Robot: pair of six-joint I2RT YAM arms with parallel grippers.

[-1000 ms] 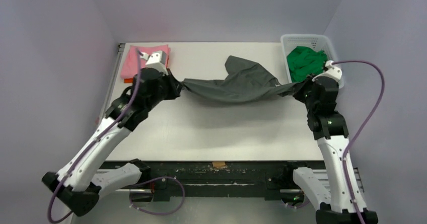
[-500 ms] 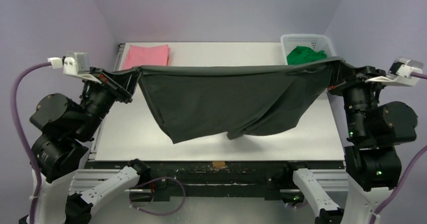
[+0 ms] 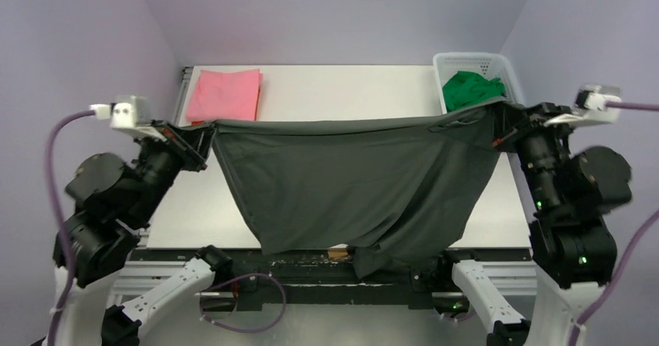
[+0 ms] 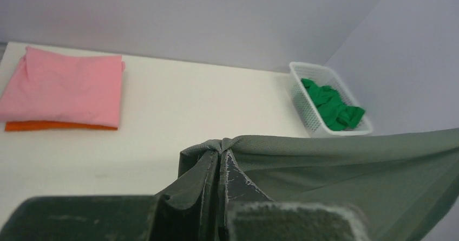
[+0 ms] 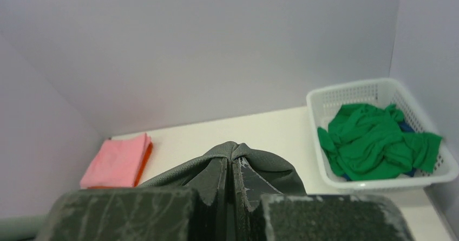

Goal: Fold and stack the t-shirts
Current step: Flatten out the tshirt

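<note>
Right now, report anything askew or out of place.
The charcoal t-shirt hangs with a lopsided bottom edge: its right part droops lower, past the near edge of the table, over the black rail. Nothing else stands out.

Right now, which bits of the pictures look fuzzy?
Left wrist view: the left end effector close to the lens is fuzzy, the pink t-shirt sharp. Right wrist view: the right end effector fuzzy too, the green t-shirt crisp. Top view: soft even light, no glare on the grey t-shirt.

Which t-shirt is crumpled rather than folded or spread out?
The bright green t-shirt, bunched in the white basket. The pink t-shirt lies folded flat on the table; the charcoal-grey t-shirt hangs stretched above it.
</note>
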